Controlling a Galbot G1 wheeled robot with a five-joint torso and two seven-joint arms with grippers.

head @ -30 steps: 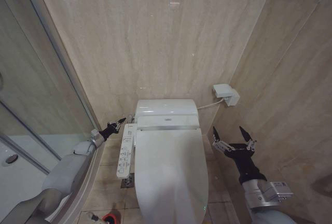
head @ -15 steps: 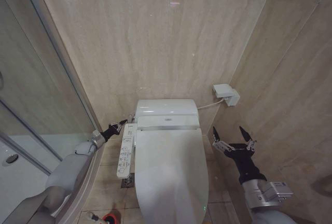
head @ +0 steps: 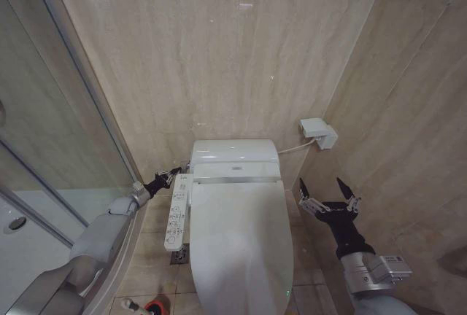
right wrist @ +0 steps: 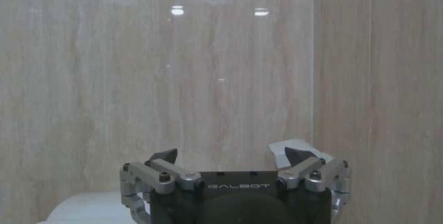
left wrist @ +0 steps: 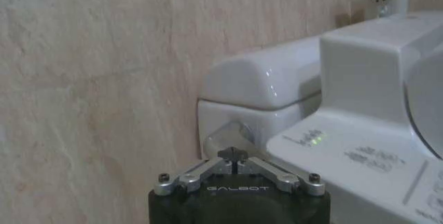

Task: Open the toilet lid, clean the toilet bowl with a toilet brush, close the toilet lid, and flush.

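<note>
Two grippers are seen flanking the toilet: the left gripper (head: 173, 174), jaws clenched on nothing, is held at the rear left corner beside the control panel (head: 176, 216), and the right gripper (head: 329, 189) hangs with jaws released. The toilet lid (head: 241, 246) lies closed, long axis running from wall toward the robot. The toilet brush (head: 136, 305) stands on the floor.

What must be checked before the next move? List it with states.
1. Lid down: ok.
2. Left pincer shut, at the toilet's left rear: ok.
3. Its tip touching the round button: cannot tell.
4. Right pincer open, apart from the toilet: ok.
5. Brush seated in red holder: cannot tell.
</note>
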